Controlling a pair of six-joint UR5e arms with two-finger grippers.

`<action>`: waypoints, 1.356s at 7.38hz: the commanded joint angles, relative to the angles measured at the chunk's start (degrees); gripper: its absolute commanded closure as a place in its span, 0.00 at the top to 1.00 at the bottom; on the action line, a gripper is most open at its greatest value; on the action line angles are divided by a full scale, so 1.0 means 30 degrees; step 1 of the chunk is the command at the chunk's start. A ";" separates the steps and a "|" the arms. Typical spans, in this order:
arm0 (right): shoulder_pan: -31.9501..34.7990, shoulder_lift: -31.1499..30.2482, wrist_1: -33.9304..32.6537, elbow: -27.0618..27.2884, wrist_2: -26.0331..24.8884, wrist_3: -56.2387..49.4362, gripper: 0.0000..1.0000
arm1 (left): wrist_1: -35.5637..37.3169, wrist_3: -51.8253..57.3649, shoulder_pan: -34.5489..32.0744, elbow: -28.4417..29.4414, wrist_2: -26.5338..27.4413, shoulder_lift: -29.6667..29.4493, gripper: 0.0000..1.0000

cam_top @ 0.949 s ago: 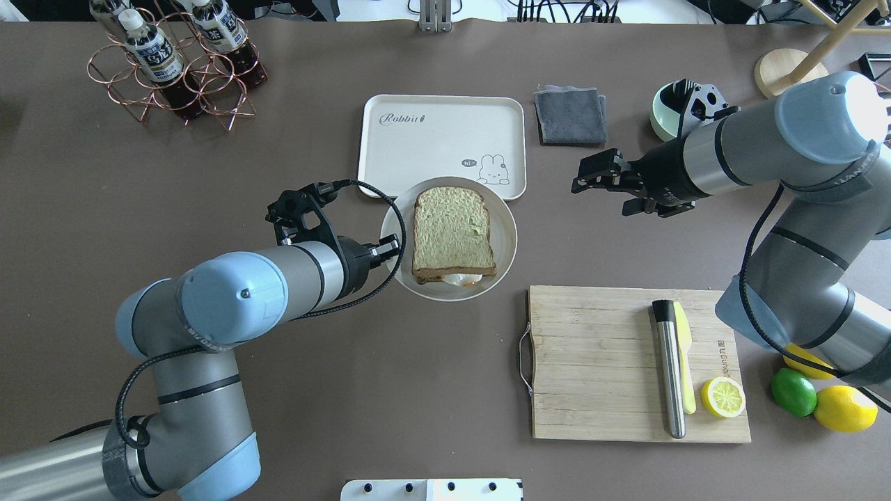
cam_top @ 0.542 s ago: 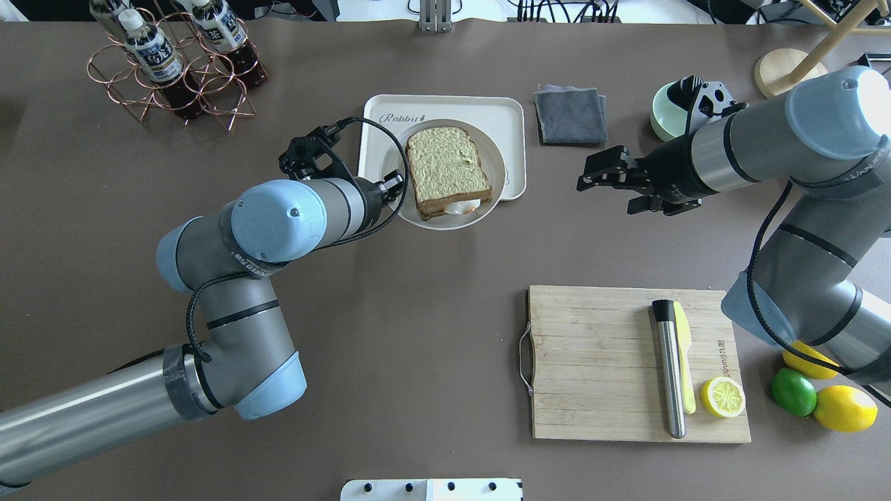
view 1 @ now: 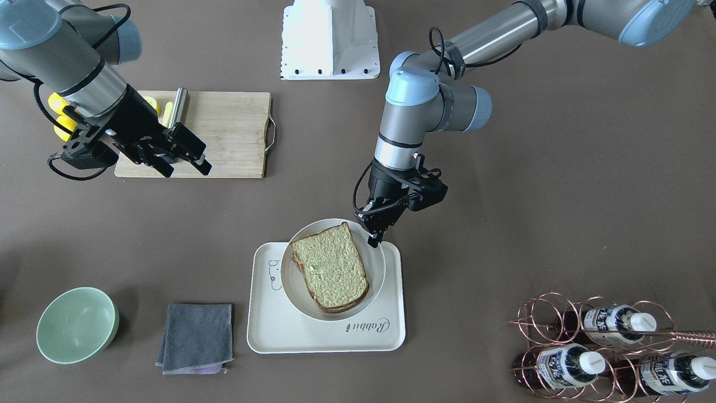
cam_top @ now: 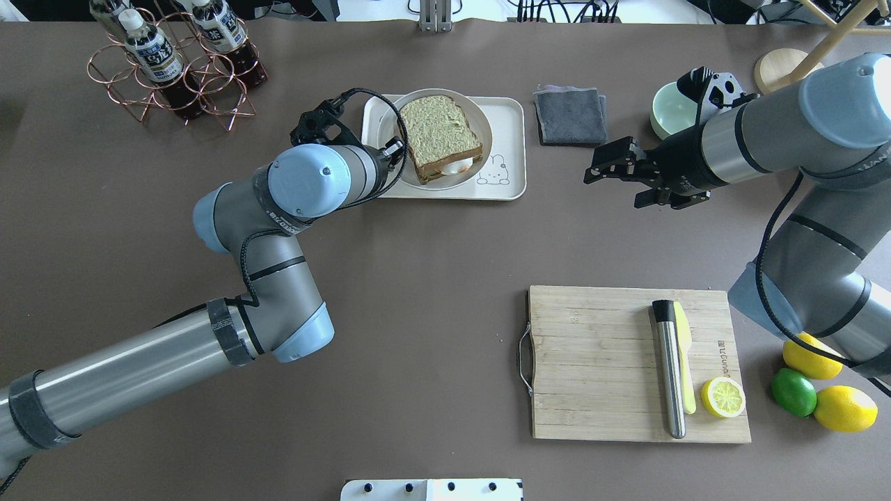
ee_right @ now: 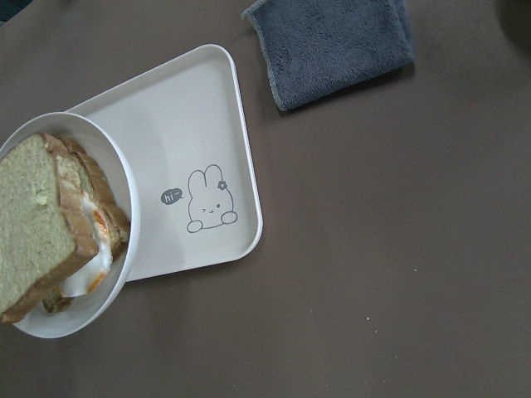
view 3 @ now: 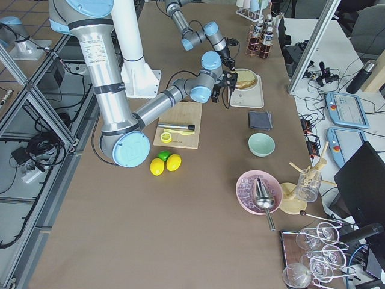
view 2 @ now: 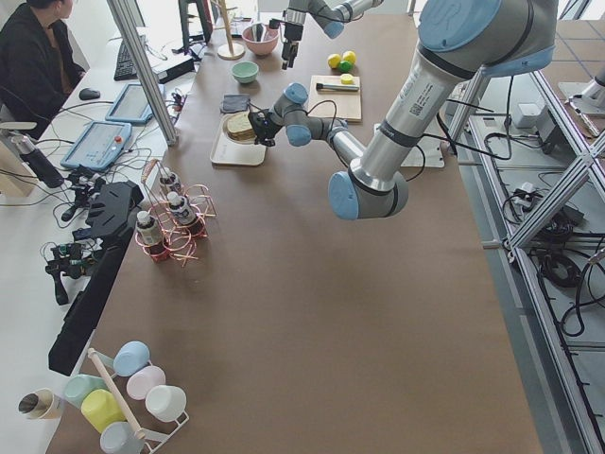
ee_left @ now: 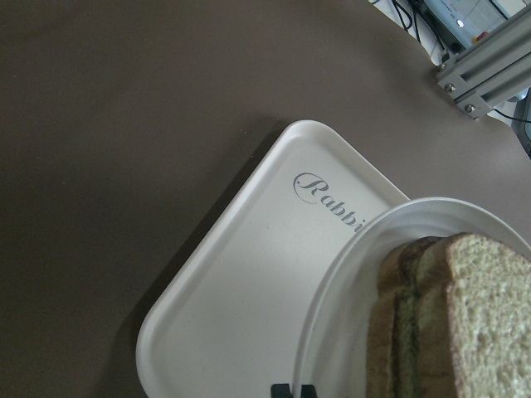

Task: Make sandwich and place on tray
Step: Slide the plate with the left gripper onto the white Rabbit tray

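Forward went the left arm, carrying the plate [view 1: 376, 273] off the bare table, where it had been a second ago, and out over the tray [cam_top: 507, 115], while the right arm barely shifted.

The wooden cutting board [cam_top: 598, 362], biggest piece on the table, lay a little behind the right gripper [cam_top: 616, 184] on the robot's side, far from the left fingers. The tray sat under and beyond the left gripper [view 1: 373, 239], its "Rabbit" script just ahead of the fingertips in the left wrist view. The plate was pinched at its rim by the left fingers [ee_left: 290, 390], clamped tight together on it; the plate hung over the tray's edge on the robot's side, and I could not tell whether it rested on the tray or was held just above. The sandwich [cam_top: 440, 132] lay on the plate, just past the left fingertips, its top slice up and a bit of white egg [ee_right: 91, 265] poking out between the slices. The grey cloth [cam_top: 571, 115] lay near the right fingers, ahead of them. The right fingers themselves were spread apart and held nothing, well apart from the tray.
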 commanded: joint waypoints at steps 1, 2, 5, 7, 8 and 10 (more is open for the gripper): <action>0.0114 -0.0001 -0.0001 -0.0011 0.0057 -0.0006 0.99 | -0.0989 -0.0082 -0.0013 0.2747 0.0147 -0.1298 0.00; 0.0143 -0.0001 -0.0001 -0.0040 0.0057 0.0023 0.99 | -0.0989 -0.0053 0.0016 0.3511 0.0147 -0.1826 0.00; 0.0375 0.0057 -0.0059 -0.0158 0.0057 -0.0035 0.99 | -0.1018 0.0123 -0.0042 0.4134 0.0177 -0.2183 0.00; 0.0552 0.0087 -0.0060 -0.0158 0.0086 -0.0036 0.99 | -0.1018 0.0906 -0.0042 0.4163 0.0177 -0.2096 0.68; 0.0553 0.0116 -0.0089 -0.0158 0.0086 -0.0036 1.00 | -0.1076 0.1755 -0.0071 0.3989 0.0177 -0.1979 0.98; 0.0612 0.0117 -0.0031 -0.0071 0.0086 -0.0181 1.00 | -0.1165 0.2026 -0.0946 0.3056 -0.0056 -0.1920 0.98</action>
